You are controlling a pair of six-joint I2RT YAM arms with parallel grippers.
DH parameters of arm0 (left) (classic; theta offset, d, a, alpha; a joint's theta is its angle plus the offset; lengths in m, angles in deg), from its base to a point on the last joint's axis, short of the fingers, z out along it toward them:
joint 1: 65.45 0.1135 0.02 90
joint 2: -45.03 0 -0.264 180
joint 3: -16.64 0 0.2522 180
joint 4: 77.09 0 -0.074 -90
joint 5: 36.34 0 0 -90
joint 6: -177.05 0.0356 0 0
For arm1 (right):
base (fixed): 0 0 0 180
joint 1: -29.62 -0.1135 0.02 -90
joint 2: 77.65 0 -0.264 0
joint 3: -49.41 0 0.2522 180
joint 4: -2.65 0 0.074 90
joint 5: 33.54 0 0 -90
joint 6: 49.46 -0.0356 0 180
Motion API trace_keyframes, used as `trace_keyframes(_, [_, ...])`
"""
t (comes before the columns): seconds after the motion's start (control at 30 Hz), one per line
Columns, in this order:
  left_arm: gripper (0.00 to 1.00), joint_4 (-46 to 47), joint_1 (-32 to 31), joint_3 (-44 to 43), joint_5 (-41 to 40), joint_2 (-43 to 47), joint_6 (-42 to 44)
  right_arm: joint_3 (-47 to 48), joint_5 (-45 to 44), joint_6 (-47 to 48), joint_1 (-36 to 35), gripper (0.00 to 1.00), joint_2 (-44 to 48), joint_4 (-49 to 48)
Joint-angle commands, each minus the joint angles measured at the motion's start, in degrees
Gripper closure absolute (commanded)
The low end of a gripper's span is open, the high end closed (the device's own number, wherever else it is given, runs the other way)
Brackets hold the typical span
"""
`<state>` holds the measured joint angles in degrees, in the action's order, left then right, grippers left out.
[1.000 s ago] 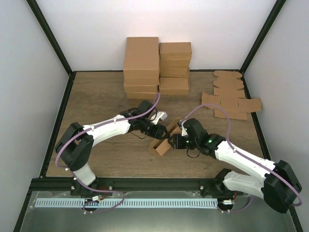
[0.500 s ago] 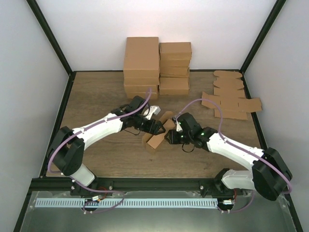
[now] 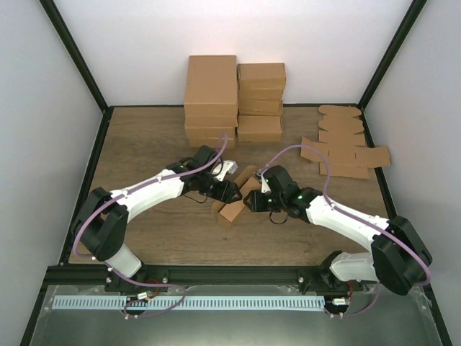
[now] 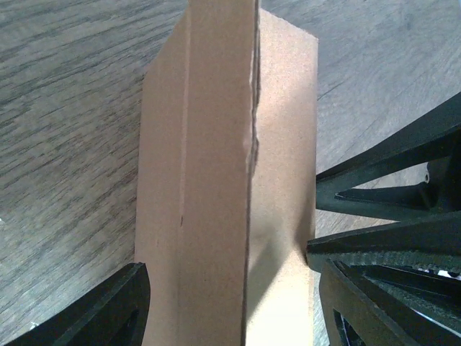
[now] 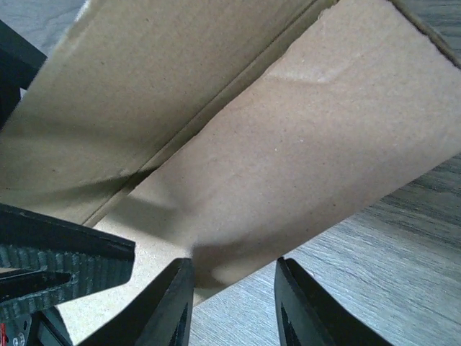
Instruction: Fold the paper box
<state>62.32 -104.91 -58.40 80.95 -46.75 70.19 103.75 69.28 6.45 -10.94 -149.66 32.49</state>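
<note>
One box (image 3: 232, 209) stands on the surface (image 3: 144, 144) between two hands. The left hand (image 3: 229, 193) straddles it, grip unclear; the right hand (image 3: 251, 202) is part open around a flap corner. Beyond stand two carton stacks (image 3: 234, 97) and overlapping blanks (image 3: 344, 148), too layered to count.

Both arms stretch forward and inward, bent low; left gripper (image 3: 229, 193) and right gripper (image 3: 252, 202) nearly meet, each with jaws apart, grip unclear.

The paper box (image 3: 232, 209) sits mid-table (image 3: 144, 137); stacked cartons (image 3: 234, 97) stand behind it at the far edge, flat blanks (image 3: 346, 148) far right
</note>
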Motion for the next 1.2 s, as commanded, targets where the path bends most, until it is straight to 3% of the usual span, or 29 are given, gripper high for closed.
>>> trace_keyframes(0.0, [0.33, -0.85, 0.13, 0.86, -1.53, -0.93, 1.55, 0.93, 1.14, 0.16, 0.47, 0.68, -1.79, -2.75])
trace_keyframes(0.43, [0.36, -0.59, -0.1, 2.39, -0.39, -1.11, 1.57, -2.51, 5.1, -0.02, 0.48, 0.72, -5.38, -6.6])
trace_keyframes(1.17, [0.2, -5.86, -3.43, -2.28, 1.75, -0.24, 2.73, -6.65, 8.29, -1.32, 0.48, 0.74, -8.01, -12.83])
